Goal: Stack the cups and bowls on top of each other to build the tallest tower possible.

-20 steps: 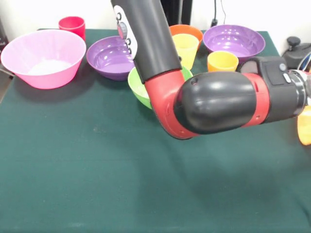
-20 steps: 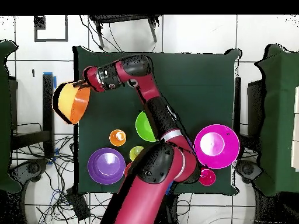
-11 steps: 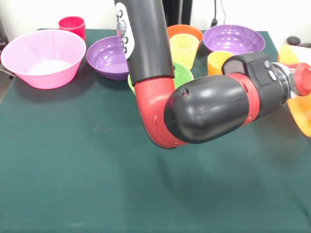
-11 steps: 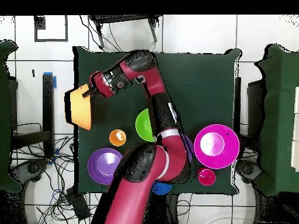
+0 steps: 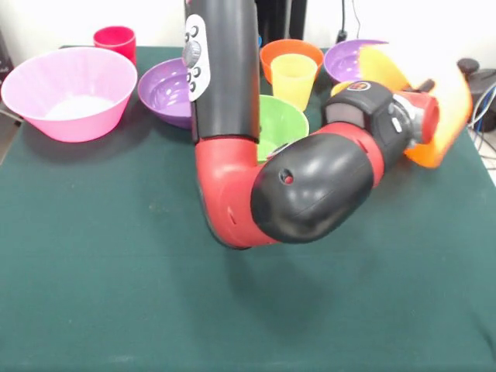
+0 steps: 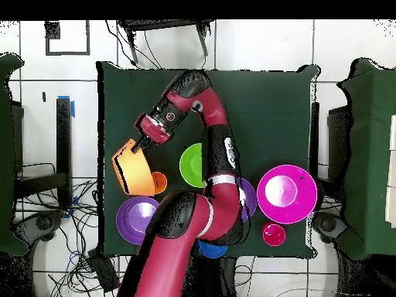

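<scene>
My gripper is shut on the rim of the big orange bowl, which hangs tilted above the table's right side. From overhead the big orange bowl sits under the gripper and partly covers the orange cup. The green bowl stands mid-table behind the arm. A yellow cup stands in front of the small orange-red bowl. Purple bowls, the pink bowl and the red cup line the far side.
The arm's thick elbow hangs low over the table's middle and hides part of the row of cups and bowls. A blue bowl peeks out by the arm's base. Cables and dark gear lie off the table's right edge.
The gripper has swung inward from the table's side edge with the orange bowl, which now hangs over the orange cup. The elbow has shifted toward the middle of the table.
</scene>
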`<act>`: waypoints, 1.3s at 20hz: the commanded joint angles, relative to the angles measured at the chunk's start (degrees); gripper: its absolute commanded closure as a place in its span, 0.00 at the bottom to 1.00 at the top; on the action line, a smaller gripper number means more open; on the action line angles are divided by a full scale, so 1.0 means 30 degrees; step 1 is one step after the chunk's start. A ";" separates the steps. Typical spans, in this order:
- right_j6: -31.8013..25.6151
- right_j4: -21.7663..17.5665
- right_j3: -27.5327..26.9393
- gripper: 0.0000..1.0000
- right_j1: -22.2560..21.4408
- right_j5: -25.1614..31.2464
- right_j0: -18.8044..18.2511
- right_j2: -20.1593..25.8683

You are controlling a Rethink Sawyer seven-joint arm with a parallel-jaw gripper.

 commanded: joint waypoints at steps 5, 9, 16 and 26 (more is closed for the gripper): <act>0.4237 -0.6551 -0.2596 1.00 0.1715 0.2852 -0.0877 0.2202; 0.4563 -0.6364 -0.2244 1.00 0.1640 0.2725 -0.0858 0.2829; 0.6248 -0.3557 -0.0856 1.00 0.1321 0.1556 -0.0245 0.2967; 0.6238 -0.2727 -0.0625 1.00 0.1670 0.1091 0.0093 0.3535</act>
